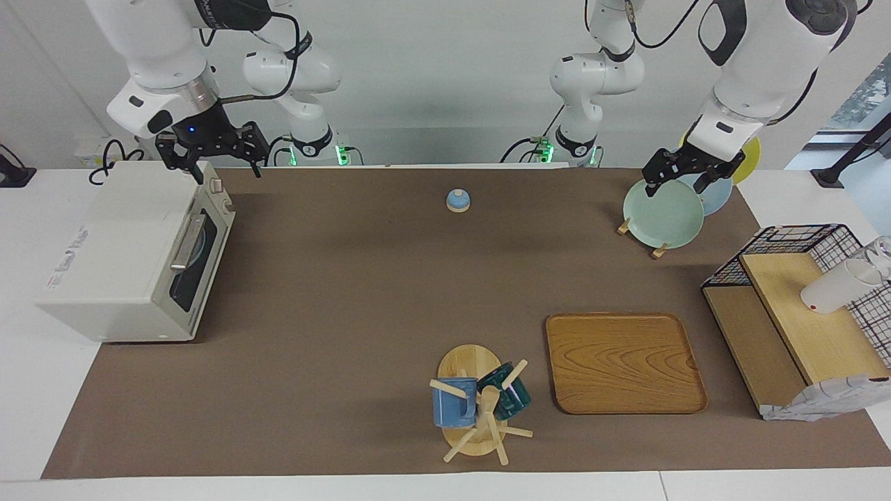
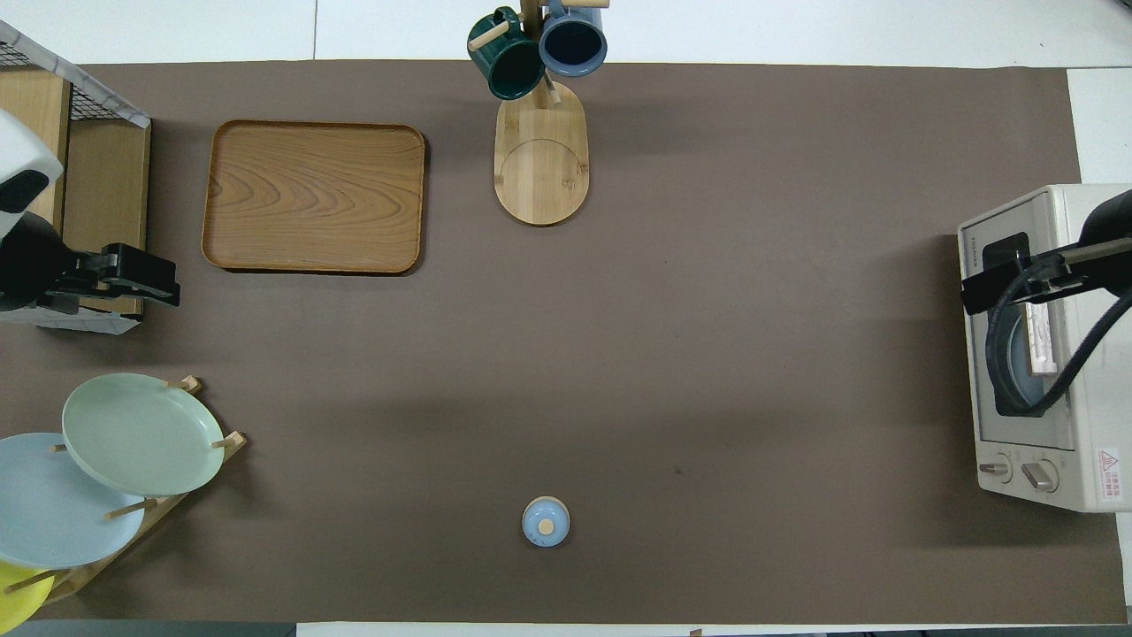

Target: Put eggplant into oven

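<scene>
**Both grippers up and empty, oven door closed**

The oven (image 1: 132, 254) sits at the right arm's end of the table, an off-white box with its dark glass door closed and the metal bar handle (image 1: 184, 243) facing the middle of the brown mat (image 1: 362, 292). The right gripper (image 1: 212, 149) hangs in the air by the oven's door, away from the knobs; its fingers are spread wide and hold nothing. From overhead the same gripper (image 2: 1004, 283) covers part of the door window.

The eggplant cannot be seen in either view, so its place cannot be told.

The left gripper (image 1: 686, 174) hovers high beside the plate rack (image 1: 640, 233) at the left arm's end, its fingers wide and empty, on the shelf's side of the pale green plate (image 1: 661, 212). A light blue plate (image 2: 53, 504) and a yellow one stand in the same rack (the yellow shows only as an edge).

A small blue lid (image 1: 457, 200) with a wooden knob lies alone near the robots' edge of the mat. Farther from the robots are a wooden tray (image 1: 623, 362) and a mug tree (image 1: 480, 410) carrying a blue mug (image 1: 454, 402) and a dark green mug (image 1: 507, 398). Beside the tray, at the left arm's end, stands a wire-and-wood shelf (image 1: 793, 313) with a white cup (image 1: 832, 287) lying on it.
</scene>
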Controlling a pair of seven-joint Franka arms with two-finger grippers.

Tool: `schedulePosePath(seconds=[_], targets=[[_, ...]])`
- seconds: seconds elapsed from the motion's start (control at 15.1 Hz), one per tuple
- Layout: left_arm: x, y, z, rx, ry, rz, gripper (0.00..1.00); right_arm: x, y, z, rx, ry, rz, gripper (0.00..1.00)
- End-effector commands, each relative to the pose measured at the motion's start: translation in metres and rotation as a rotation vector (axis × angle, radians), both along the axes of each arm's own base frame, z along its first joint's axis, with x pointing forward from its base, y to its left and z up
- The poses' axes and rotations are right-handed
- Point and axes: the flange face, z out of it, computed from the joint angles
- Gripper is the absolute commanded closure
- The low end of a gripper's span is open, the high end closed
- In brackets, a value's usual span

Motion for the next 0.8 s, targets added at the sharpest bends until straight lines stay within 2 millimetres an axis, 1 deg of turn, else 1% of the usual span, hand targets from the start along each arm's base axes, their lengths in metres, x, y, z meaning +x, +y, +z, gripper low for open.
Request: schedulePosePath(seconds=[0.0, 0.07, 0.2, 0.4, 0.6, 0.73], targets=[[-0.003, 0.003, 0.006, 0.013, -0.009, -0.001, 0.0, 0.002, -0.012, 0.006, 0.014, -0.007, -0.042, 0.0], [-0.003, 0.003, 0.006, 0.013, -0.009, -0.001, 0.0, 0.004, -0.012, 0.007, 0.014, -0.019, -0.043, 0.0], [-0.003, 0.003, 0.006, 0.013, -0.009, -0.001, 0.0, 0.003, -0.008, 0.0, 0.01, -0.015, -0.044, 0.0], [-0.003, 0.003, 0.006, 0.013, -0.009, -0.001, 0.0, 0.003, -0.009, -0.005, 0.009, -0.006, -0.049, 0.0], [-0.003, 0.003, 0.006, 0.013, -0.009, -0.001, 0.0, 0.004, -0.012, -0.019, 0.008, 0.006, -0.053, 0.0], [-0.003, 0.003, 0.006, 0.013, -0.009, -0.001, 0.0, 0.005, -0.013, -0.018, 0.009, 0.0, -0.054, 0.0]])
